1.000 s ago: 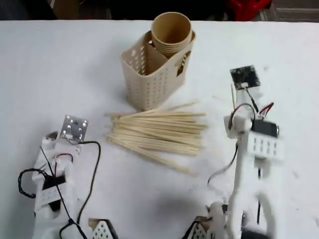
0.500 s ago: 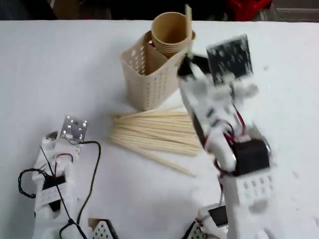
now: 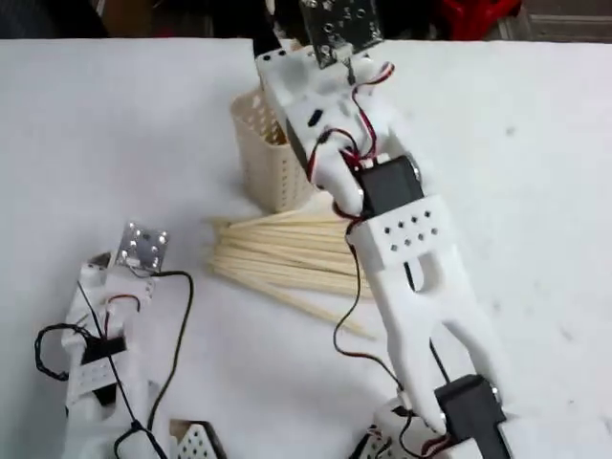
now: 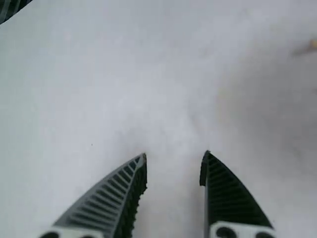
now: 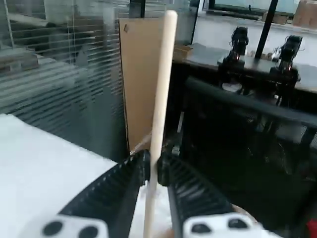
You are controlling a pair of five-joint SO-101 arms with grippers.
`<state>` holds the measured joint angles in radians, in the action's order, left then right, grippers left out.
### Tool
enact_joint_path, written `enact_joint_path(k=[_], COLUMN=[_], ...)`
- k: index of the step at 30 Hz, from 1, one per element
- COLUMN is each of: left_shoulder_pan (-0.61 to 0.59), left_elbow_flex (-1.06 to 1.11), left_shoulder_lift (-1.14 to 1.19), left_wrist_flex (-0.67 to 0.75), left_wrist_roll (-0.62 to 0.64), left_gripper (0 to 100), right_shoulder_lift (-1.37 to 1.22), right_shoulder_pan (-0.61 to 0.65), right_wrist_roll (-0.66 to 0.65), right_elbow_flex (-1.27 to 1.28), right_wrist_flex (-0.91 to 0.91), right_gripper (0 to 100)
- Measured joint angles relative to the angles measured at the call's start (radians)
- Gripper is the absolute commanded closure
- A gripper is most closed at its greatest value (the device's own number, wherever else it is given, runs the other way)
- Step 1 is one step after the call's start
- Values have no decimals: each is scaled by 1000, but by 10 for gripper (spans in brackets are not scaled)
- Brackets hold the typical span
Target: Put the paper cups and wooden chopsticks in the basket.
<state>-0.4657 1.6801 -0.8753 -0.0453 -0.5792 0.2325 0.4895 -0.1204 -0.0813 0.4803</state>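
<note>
A cream slotted basket (image 3: 260,153) stands at the table's far middle, with my right arm (image 3: 392,220) stretched over it and covering its far side. In the right wrist view my right gripper (image 5: 154,167) is shut on a single wooden chopstick (image 5: 163,84), which sticks out past the fingertips toward the room behind. A loose pile of wooden chopsticks (image 3: 277,260) lies on the table just in front of the basket. My left arm (image 3: 105,325) rests at the near left. Its gripper (image 4: 173,161) is open over bare white table.
The white table (image 3: 535,172) has free room on the far left and the right. Black cables (image 3: 177,325) loop beside the left arm. Beyond the table's far edge are a cardboard sheet (image 5: 138,74) and dark furniture.
My right arm has swung from the table's right side up and across to above the basket, carrying the chopstick, and now covers the paper cups. The left arm has not moved.
</note>
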Motion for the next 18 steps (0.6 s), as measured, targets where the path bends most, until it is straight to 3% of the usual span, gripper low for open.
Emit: enact_joint_path(k=[13, 18], left_shoulder_pan=[0, 0], left_elbow_flex=[0, 0], left_shoulder_lift=[0, 0], left_wrist_flex=[0, 0], left_wrist_roll=[0, 0], left_gripper=[812, 812], right_shoulder_lift=[0, 25], right_shoulder_pan=[2, 2], right_wrist_roll=[2, 2], right_elbow_flex=[307, 371], right_wrist_flex=[-242, -187], right_gripper=[976, 810])
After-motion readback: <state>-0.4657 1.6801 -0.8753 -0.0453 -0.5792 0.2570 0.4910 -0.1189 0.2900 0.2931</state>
